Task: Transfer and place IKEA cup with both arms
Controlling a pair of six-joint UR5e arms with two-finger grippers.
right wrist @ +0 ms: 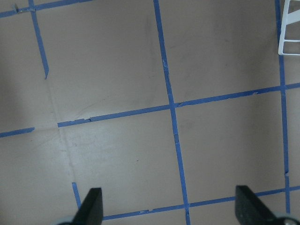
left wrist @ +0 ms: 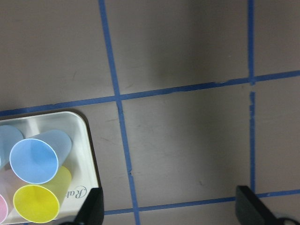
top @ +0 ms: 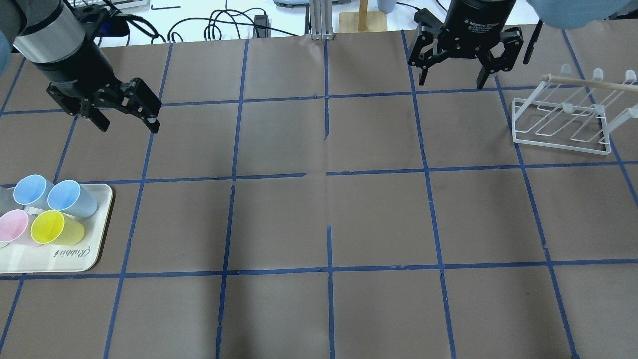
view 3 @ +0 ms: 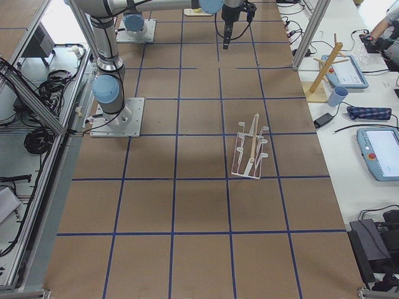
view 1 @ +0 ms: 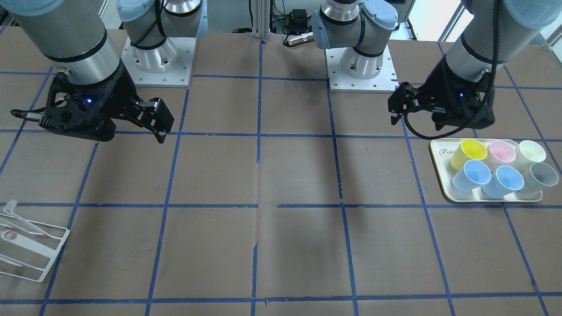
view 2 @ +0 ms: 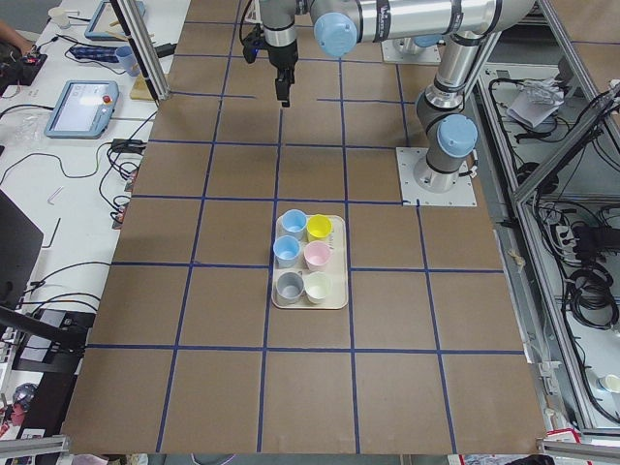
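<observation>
The IKEA cup point(top: 70, 198), pale icy-blue outside and sky-blue inside, lies tilted on a cream tray point(top: 60, 267) at the table's left edge. It is the blue cup nearest the table's middle, beside a yellow cup point(top: 54, 228). It also shows in the front view point(view 1: 471, 175) and the left wrist view point(left wrist: 40, 158). My left gripper point(top: 128, 125) hangs open and empty above the table, beyond the tray and apart from it. My right gripper point(top: 452, 82) hangs open and empty at the far right, left of the rack.
A more saturated blue cup point(top: 30, 190), a pink cup point(top: 14, 226), a grey cup point(view 1: 542, 175) and a cream cup point(view 1: 532, 152) share the tray. A white wire rack point(top: 563, 119) with a wooden bar stands at the right. Blue tape lines grid the brown tabletop.
</observation>
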